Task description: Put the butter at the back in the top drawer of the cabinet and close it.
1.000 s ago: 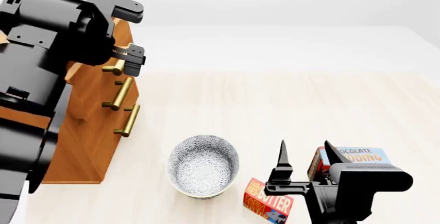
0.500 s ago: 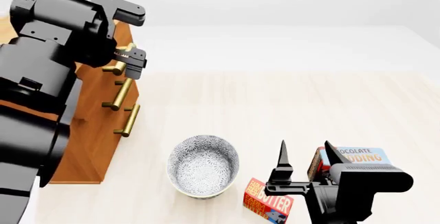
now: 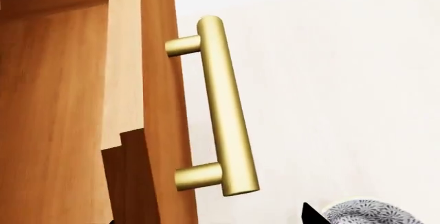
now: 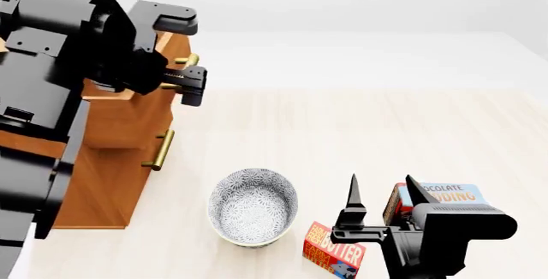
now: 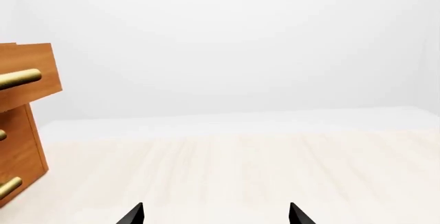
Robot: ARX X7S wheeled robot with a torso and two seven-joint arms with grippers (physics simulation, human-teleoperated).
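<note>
The cabinet (image 4: 102,183) stands at the left. Its top drawer (image 4: 128,117) is pulled partly out, and its brass handle (image 4: 186,60) lies between the wide-apart fingers of my left gripper (image 4: 184,54). In the left wrist view the handle (image 3: 223,105) is close ahead and two black fingertips show. The butter (image 4: 334,252) lies on the floor at the front. My right gripper (image 4: 385,195) is open and empty above it, its fingertips pointing away. The right wrist view shows the drawer front (image 5: 31,74) and the right gripper (image 5: 216,214).
A patterned bowl (image 4: 253,206) stands left of the butter. A chocolate pudding box (image 4: 450,194) lies behind my right gripper. A lower drawer handle (image 4: 160,149) sticks out below the open drawer. The pale wooden floor (image 4: 360,125) stretches to the right.
The top drawer has slid out of the cabinet, and my left gripper has moved out with its handle. The right arm, butter, bowl and pudding box have not moved.
</note>
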